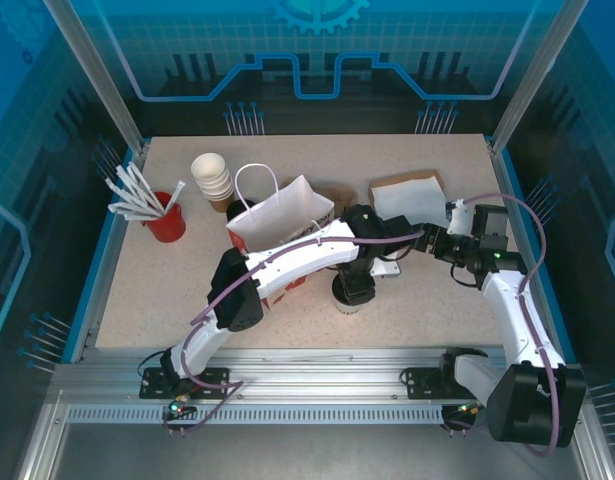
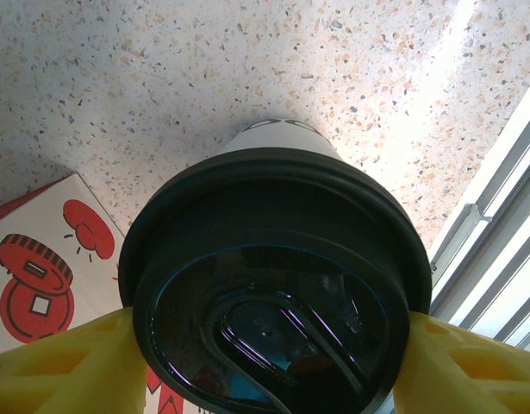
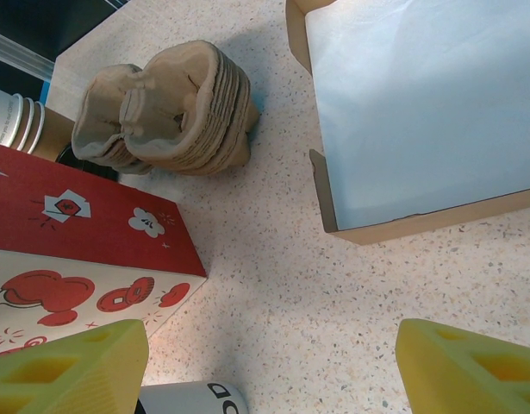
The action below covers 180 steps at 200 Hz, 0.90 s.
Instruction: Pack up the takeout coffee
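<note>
The takeout coffee (image 2: 273,285), a pale paper cup with a round black lid, stands upright on the speckled table just right of the red-and-white paper bag (image 1: 282,225). My left gripper (image 2: 269,362) reaches down over it, and its yellow fingers (image 2: 58,371) press against both sides of the lid rim. From above the cup (image 1: 347,296) is mostly hidden under the left gripper (image 1: 353,282). My right gripper (image 1: 428,242) hovers to the right, open, with bare table between its jaws. In the right wrist view the cup's white wall (image 3: 191,398) shows low down, beside the bag (image 3: 75,250).
A stack of brown cup carriers (image 3: 170,108) lies behind the bag. An open brown box lined with white paper (image 1: 407,195) sits at the back right. Lidless white cups (image 1: 212,178) and a red holder of white sticks (image 1: 167,215) stand at the back left. The table's metal rail (image 2: 497,233) is close.
</note>
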Available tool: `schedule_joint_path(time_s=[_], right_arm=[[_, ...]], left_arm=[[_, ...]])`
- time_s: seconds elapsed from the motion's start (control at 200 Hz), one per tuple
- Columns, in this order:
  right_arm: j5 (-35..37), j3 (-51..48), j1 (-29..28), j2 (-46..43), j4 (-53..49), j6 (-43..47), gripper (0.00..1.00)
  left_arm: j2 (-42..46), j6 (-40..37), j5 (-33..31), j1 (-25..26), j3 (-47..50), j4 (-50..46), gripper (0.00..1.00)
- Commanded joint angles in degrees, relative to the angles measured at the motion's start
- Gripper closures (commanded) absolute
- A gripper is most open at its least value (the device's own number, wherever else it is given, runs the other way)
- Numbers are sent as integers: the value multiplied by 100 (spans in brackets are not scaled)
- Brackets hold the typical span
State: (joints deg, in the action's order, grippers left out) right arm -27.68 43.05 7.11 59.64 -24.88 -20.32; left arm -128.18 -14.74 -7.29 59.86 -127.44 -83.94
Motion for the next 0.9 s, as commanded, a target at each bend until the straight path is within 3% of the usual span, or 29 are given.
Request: schedule_joint_path(time_s=[0.0,0.3,0.645,0.895], right_arm=[[-87,85,-88,-66,-87,98,23],[10,232,-132,-192,-224,63,23],[509,691,-136,-286,-561,89,23],[744,1040,-574,-279,-735,169,24]], left_arm=[[348,112,-21,42,-65,-181,39],[754,84,174,44,-472,-407,42],[1542,-85,421,9,-1601,-105,49],[2248,113,104,-561,-1969,98,51]])
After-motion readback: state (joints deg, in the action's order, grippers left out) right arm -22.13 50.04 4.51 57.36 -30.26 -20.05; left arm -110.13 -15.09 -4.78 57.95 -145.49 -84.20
